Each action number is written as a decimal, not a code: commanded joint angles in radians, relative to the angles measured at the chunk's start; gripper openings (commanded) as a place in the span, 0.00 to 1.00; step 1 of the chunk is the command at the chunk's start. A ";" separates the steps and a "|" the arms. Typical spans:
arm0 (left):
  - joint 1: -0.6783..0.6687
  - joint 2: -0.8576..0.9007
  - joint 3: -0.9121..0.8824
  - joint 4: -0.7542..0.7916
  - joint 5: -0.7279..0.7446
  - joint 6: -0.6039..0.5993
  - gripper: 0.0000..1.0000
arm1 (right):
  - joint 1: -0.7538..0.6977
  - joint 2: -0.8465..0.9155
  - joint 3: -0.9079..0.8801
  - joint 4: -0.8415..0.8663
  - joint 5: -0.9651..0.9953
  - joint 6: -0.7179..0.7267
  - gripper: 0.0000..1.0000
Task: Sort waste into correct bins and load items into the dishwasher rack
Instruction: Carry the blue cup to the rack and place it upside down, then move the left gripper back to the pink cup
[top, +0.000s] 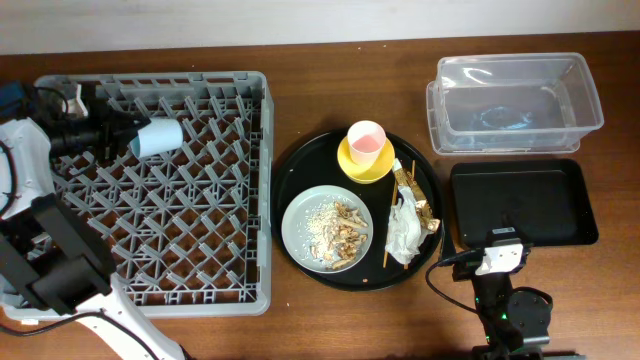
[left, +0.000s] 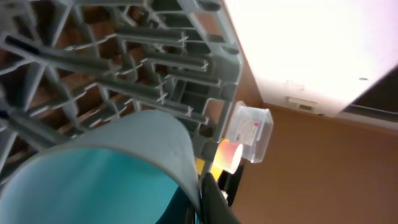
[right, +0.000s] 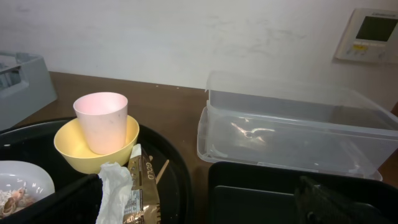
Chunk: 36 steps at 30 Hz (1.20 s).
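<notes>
Left gripper (top: 128, 135) clamped on the rim of the light-blue cup (top: 160, 137), which lies on its side over the far-left part of the dishwasher rack (top: 200, 235). Right gripper (top: 503, 238) sits at the near edge of the shallow black tray (top: 520, 200); it is fully open.

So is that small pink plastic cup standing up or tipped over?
Upright. The small pink cup stands mouth-up inside the round yellow bowl, as overhead and right wrist views show.
</notes>
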 joint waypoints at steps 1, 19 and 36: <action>-0.001 0.016 -0.088 0.038 0.060 0.008 0.02 | 0.006 -0.006 -0.005 -0.005 0.009 -0.004 0.99; 0.141 0.009 -0.052 0.027 -0.206 0.008 0.37 | 0.006 -0.006 -0.005 -0.005 0.009 -0.004 0.99; -0.248 0.002 0.408 -0.407 -0.604 0.259 0.16 | 0.006 -0.006 -0.005 -0.005 0.009 -0.004 0.99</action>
